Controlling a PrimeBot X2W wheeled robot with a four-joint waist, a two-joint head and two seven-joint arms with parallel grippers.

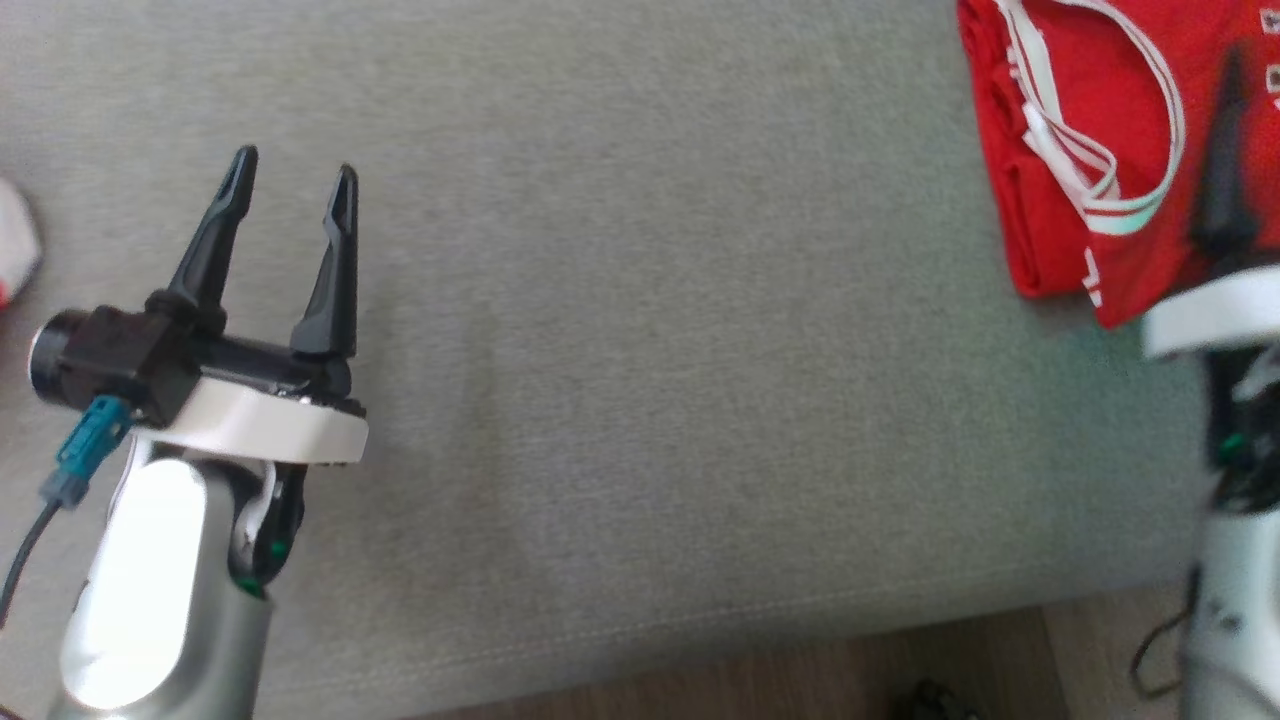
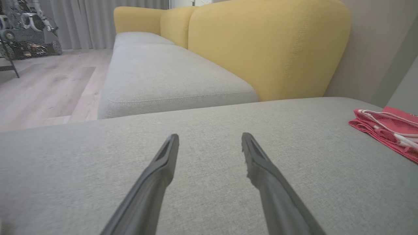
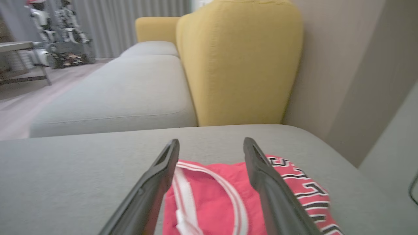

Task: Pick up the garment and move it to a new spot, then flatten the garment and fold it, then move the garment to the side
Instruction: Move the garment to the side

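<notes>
Grey sofa seat [image 1: 640, 380], broad and flat, beneath both arms and across most of the head view. Behind it in the wrist views, a yellow backrest [image 2: 267, 49], upright, with more grey seat running off to the left of it. Strip of wood floor [image 1: 850, 680] along the front edge of the seat in the head view.

Red garment [image 1: 1080, 180] at the far right end of the seat, in the top right corner of the head view, folded into a compact stack and flat on the fabric. White banding looped across the upper face. Black-and-white lettering along one edge in the right wrist view.

Right gripper [image 3: 211, 143] directly over the garment, fingers spread, red cloth visible beneath and between them in the right wrist view. Contact with the cloth: cannot tell. In the head view, blurred, one dark finger across the garment's right part and the pale wrist at its near edge.

Left gripper [image 1: 295, 170] at the left of the head view, likewise spread and empty, above bare seat. Garment well apart from it, off to its right, at the right edge of the left wrist view.

Teal connector [image 1: 90, 445] beside the left wrist. Small white thing [image 1: 15, 245] at the far left edge of the seat, too cropped to identify.
</notes>
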